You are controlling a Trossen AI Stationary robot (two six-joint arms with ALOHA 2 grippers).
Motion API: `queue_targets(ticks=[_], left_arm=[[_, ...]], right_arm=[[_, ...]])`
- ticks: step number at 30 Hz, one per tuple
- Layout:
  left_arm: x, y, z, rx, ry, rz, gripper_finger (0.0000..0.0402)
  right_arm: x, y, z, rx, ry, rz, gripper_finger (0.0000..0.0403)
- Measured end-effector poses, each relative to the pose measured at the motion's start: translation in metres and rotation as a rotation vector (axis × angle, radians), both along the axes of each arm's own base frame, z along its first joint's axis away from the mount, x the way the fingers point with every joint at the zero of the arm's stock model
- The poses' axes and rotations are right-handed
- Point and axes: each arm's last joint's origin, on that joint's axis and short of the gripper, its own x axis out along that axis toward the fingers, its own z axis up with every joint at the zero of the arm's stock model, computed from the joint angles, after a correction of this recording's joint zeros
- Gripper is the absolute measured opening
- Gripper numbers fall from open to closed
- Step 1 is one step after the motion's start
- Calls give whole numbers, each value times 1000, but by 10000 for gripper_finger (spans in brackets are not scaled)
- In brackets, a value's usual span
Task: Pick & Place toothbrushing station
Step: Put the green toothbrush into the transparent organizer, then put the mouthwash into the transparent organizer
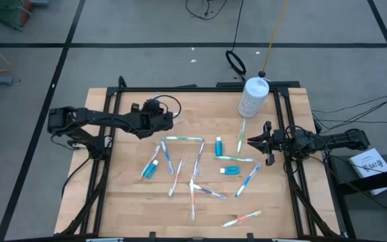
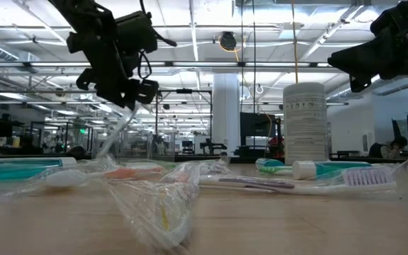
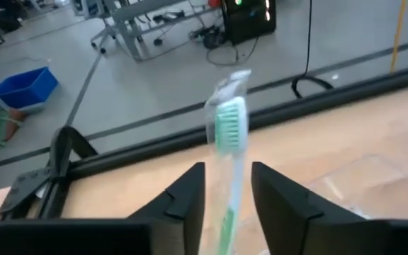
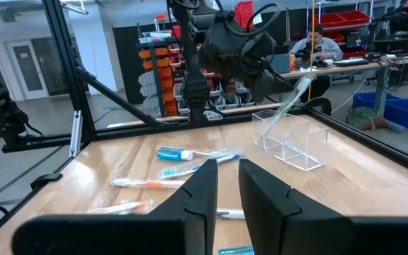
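The left gripper (image 3: 227,212), fingers parting around 1 wrapped green toothbrush (image 3: 229,124), releases it over the clear plastic box (image 4: 292,138); next, likely retreat and fetch another, while the right gripper (image 4: 227,185), fingers narrow and empty, waits.

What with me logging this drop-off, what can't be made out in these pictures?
High view: the left gripper hides the clear cup; only the wrist views show it.
Left wrist view: the green toothbrush runs off the picture's edge.
Low view: print on the white bottle is too small; the nearest wrapped toothbrush is blurred.
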Motion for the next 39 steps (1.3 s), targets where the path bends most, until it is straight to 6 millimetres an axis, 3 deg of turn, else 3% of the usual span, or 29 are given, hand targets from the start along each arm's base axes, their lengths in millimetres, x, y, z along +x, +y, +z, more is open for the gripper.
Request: queue_targets(ticks=[6, 19, 29, 39], left_arm=[[-12, -4, 20, 7, 0, -37, 153], [-48, -27, 66, -102, -89, -259, 154], [-67, -47, 73, -459, -163, -554, 154], [-53, -67, 71, -454, -174, -648, 154]], right_arm=[[1, 0, 0, 0, 2, 0, 50], [1, 0, 0, -1, 7, 0, 50], [1, 0, 0, -1, 5, 0, 50], [1, 0, 0, 0, 0, 0, 50]])
